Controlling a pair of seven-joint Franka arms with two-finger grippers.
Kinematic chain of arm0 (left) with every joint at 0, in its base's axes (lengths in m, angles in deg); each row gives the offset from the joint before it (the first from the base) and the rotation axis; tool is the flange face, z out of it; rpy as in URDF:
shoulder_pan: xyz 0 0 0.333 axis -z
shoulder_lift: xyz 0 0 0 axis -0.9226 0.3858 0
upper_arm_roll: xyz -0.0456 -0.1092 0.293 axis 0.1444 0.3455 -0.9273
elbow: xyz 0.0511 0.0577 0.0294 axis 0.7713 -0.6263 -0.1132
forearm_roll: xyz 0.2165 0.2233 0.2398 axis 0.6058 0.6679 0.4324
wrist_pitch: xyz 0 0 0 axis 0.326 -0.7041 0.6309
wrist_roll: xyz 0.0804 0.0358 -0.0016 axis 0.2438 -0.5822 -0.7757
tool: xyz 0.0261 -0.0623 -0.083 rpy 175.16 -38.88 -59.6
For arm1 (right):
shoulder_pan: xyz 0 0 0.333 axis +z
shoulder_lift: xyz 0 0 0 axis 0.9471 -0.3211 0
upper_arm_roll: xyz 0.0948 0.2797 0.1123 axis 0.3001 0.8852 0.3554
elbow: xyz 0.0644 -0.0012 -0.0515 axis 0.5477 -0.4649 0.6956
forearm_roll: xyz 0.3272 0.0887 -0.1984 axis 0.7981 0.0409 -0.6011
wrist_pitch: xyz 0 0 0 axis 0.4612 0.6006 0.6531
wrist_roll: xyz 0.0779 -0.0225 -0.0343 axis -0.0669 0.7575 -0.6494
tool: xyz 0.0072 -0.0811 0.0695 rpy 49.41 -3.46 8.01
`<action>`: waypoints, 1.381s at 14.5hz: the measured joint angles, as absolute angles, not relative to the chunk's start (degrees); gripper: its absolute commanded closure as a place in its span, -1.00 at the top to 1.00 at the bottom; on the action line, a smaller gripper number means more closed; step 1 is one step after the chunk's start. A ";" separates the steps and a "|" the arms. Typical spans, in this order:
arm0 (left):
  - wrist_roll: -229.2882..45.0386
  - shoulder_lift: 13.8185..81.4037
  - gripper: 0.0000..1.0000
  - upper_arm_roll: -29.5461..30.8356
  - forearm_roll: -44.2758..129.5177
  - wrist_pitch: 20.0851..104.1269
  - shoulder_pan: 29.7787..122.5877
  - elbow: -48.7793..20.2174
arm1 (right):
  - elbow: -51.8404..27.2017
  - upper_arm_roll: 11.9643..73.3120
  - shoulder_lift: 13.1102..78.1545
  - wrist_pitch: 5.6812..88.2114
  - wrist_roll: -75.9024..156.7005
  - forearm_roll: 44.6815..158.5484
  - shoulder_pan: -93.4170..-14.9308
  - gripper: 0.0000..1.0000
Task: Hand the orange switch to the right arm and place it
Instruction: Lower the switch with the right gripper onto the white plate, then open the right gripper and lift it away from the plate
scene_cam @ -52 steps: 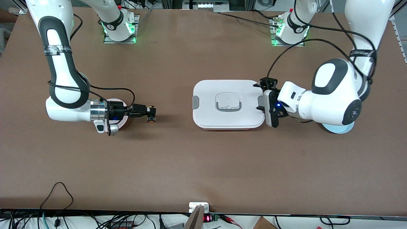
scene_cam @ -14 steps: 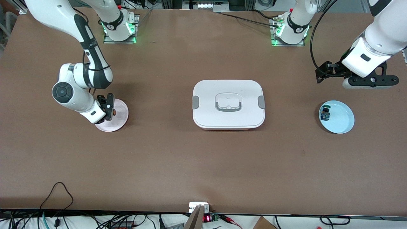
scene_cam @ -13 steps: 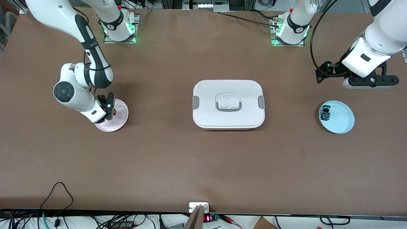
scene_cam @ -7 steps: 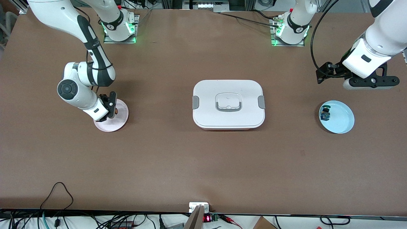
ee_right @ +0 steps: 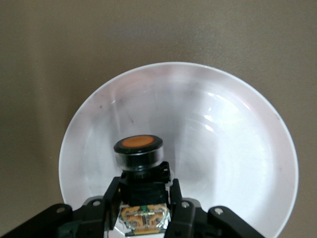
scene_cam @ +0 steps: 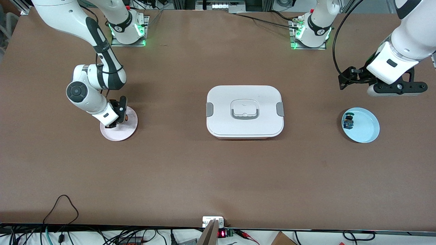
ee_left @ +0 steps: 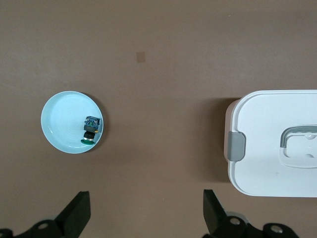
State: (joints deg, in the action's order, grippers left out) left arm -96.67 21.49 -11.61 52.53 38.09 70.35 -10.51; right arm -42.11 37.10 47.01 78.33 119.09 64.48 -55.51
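Note:
The orange switch (ee_right: 138, 148), black-bodied with a round orange cap, sits between the fingers of my right gripper (ee_right: 142, 186). My right gripper (scene_cam: 117, 116) is shut on it low over the pink plate (scene_cam: 125, 131), and the orange cap (scene_cam: 126, 117) just shows. In the right wrist view the plate (ee_right: 237, 148) fills the background under the switch. I cannot tell whether the switch touches the plate. My left gripper (scene_cam: 396, 87) is open and empty, up in the air by the blue plate; its fingers (ee_left: 79, 218) stand wide apart.
A white lidded box (scene_cam: 244, 110) with a grey handle stands mid-table and also shows in the left wrist view (ee_left: 267, 148). A light blue plate (scene_cam: 368, 131) at the left arm's end holds a blue-green-capped switch (scene_cam: 348, 122). The left wrist view shows that plate (ee_left: 59, 124) and switch (ee_left: 90, 131).
My right arm brought the orange switch from the air beside the pink plate to over it, then shifted slightly. My left arm drew back from the white box to its end of the table.

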 measured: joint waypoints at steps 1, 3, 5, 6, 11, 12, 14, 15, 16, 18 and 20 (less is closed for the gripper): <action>-96.67 21.49 1.00 -11.55 52.53 38.04 70.36 -10.51 | -42.21 37.10 47.00 78.38 119.09 64.47 -55.51 -1.00; -96.67 21.49 1.00 -11.51 52.53 37.99 70.37 -10.51 | -42.44 37.10 46.98 78.39 119.09 64.47 -55.51 -1.00; -96.67 21.49 1.00 -11.51 52.53 37.97 70.37 -10.50 | -42.85 37.10 46.96 78.45 119.09 64.47 -55.51 -1.00; -96.69 21.49 1.00 -11.51 52.53 37.96 70.37 -10.51 | -43.00 37.10 46.94 78.50 119.10 64.47 -55.51 -0.90; -96.72 21.50 1.00 -11.51 52.53 37.93 70.37 -10.50 | -43.18 37.10 47.05 78.71 118.95 64.47 -55.51 1.00; -96.73 21.50 1.00 -11.51 52.53 37.93 70.37 -10.50 | -43.14 37.09 47.27 78.84 118.92 64.47 -55.51 1.00; -96.75 21.50 1.00 -11.51 52.53 37.93 70.37 -10.50 | -42.97 37.07 48.21 78.99 118.86 64.47 -55.53 1.00; -96.76 21.50 1.00 -11.52 52.53 37.93 70.37 -10.50 | -42.79 37.04 48.93 78.90 118.85 64.47 -55.56 1.00; -96.76 21.50 1.00 -11.52 52.53 37.93 70.37 -10.50 | -42.49 37.03 49.84 78.54 118.82 64.47 -55.57 1.00; -96.77 21.50 1.00 -11.53 52.53 37.93 70.37 -10.49 | -41.40 37.02 51.71 77.11 118.79 64.49 -55.59 1.00; -96.80 21.50 1.00 -11.53 52.53 37.93 70.37 -10.48 | -39.49 36.99 53.21 74.51 118.28 64.52 -55.65 1.00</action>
State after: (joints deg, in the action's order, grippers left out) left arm -96.80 21.50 -11.53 52.53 37.93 70.37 -10.48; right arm -39.49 36.99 53.21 74.51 118.28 64.52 -55.65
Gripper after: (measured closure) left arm 0.000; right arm 0.000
